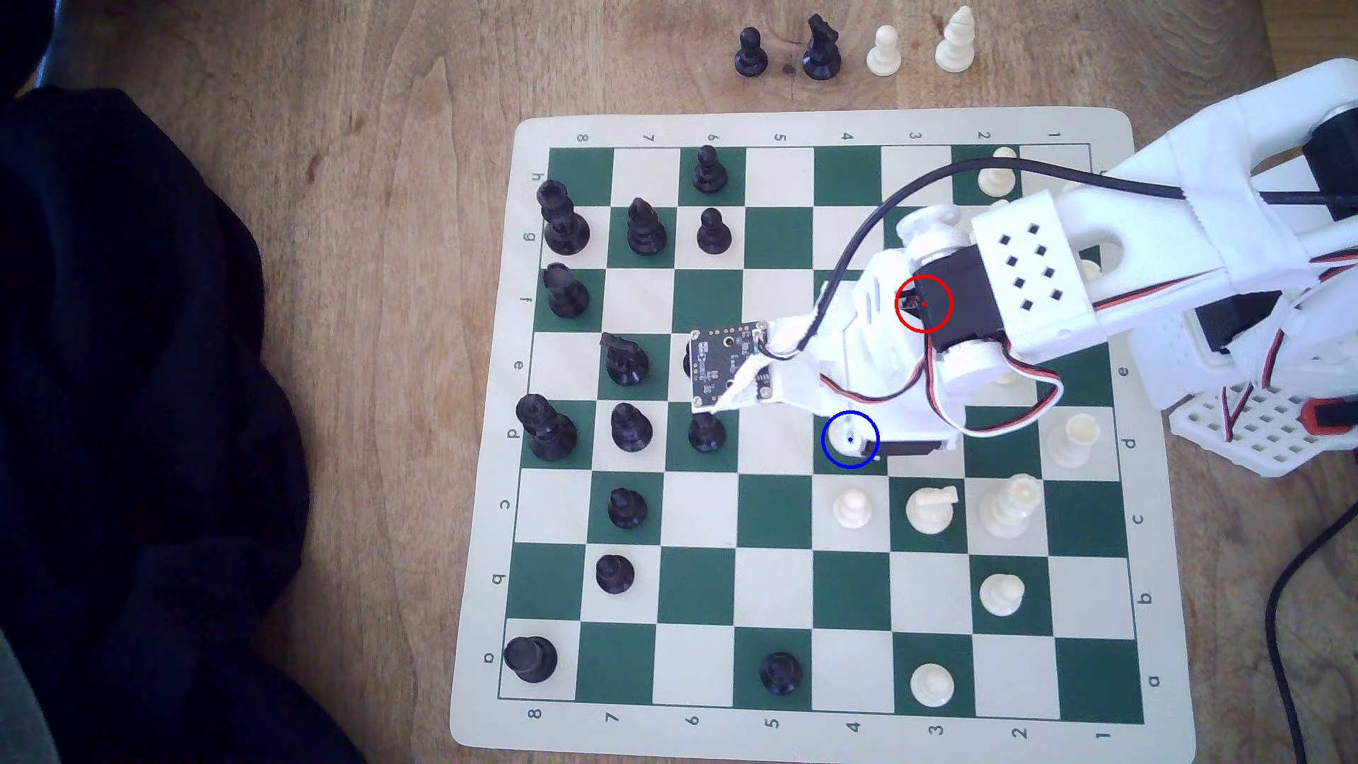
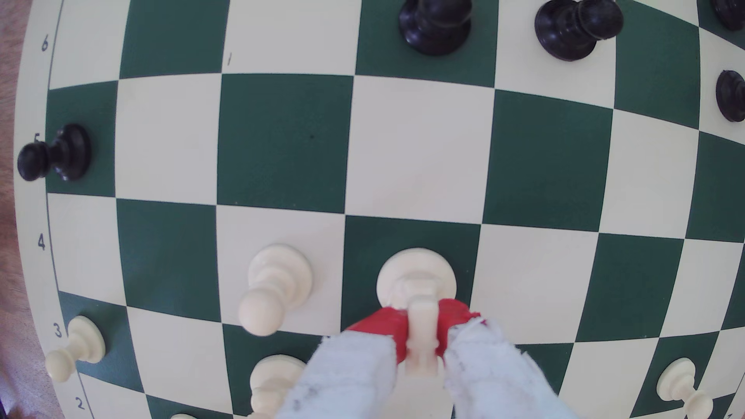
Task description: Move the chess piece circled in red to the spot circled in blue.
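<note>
The cream knight (image 2: 417, 278) stands upright over a dark green square (image 2: 363, 241), its round base well inside that square. My gripper (image 2: 421, 326), with red tips and white padded fingers (image 2: 354, 374), is shut on the knight's head from both sides. In the exterior view the knight (image 1: 843, 435) sits inside the drawn blue ring on the green square (image 1: 823, 466), with my gripper (image 1: 858, 442) over it under the white arm. Whether the base touches the board I cannot tell. The red ring (image 1: 924, 303) falls on the arm's black motor, hiding the square beneath.
A cream pawn (image 1: 852, 507) (image 2: 274, 290) stands one square away from the held knight, and the twin knight (image 1: 931, 507) is beside that pawn. Black pawns (image 1: 705, 432) stand two squares toward the exterior view's left. Captured pieces (image 1: 819, 48) line the table beyond the board. Dark cloth (image 1: 132, 411) lies left.
</note>
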`<state>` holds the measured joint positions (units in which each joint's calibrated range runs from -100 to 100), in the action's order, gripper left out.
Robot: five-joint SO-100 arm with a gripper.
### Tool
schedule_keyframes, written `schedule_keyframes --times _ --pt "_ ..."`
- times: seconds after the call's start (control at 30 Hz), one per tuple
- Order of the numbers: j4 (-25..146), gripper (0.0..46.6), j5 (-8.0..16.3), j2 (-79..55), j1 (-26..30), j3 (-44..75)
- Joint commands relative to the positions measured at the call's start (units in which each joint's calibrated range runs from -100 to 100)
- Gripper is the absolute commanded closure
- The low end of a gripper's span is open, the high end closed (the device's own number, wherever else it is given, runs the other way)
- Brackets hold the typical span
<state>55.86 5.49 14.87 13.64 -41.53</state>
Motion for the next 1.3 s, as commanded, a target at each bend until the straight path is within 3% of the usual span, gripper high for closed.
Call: schedule_keyframes --times 0.0,0.17,0.37,0.63,1.0,1.17,1.27 --pt "-0.7 46.4 0.1 0.9 0.7 0.5" --pt "-0.7 45.4 0.1 0.6 0.8 0.5" --pt "0.2 36.9 0.2 1.0 0.5 0.5" --pt "4.7 36.4 0.0 3.7 -0.5 3.4" --pt "13.6 31.8 0.8 16.5 1.2 4.3" --pt "13.3 29.1 2.4 25.5 5.9 -0.8" --pt "11.9 29.1 2.3 29.4 5.3 -5.1"
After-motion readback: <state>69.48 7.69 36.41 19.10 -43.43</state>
